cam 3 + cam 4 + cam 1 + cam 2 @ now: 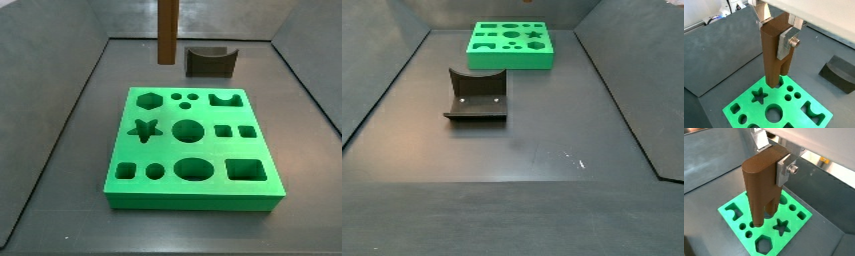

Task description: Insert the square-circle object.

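The square-circle object is a tall brown wooden bar, split at its lower end into two legs. My gripper is shut on its upper part and holds it upright, one silver finger on a side face. Both wrist views show this; the grip is also seen in a wrist view, with the bar hanging over the green board. The legs end above the board, near its small round holes, apart from it. In a side view the bar hangs from the frame's upper edge; the gripper is out of view there.
The green board has several cut-out holes: star, hexagon, circles, squares. It also shows far off in a side view. The dark fixture stands beyond the board, also seen in a side view. Grey walls bound the floor.
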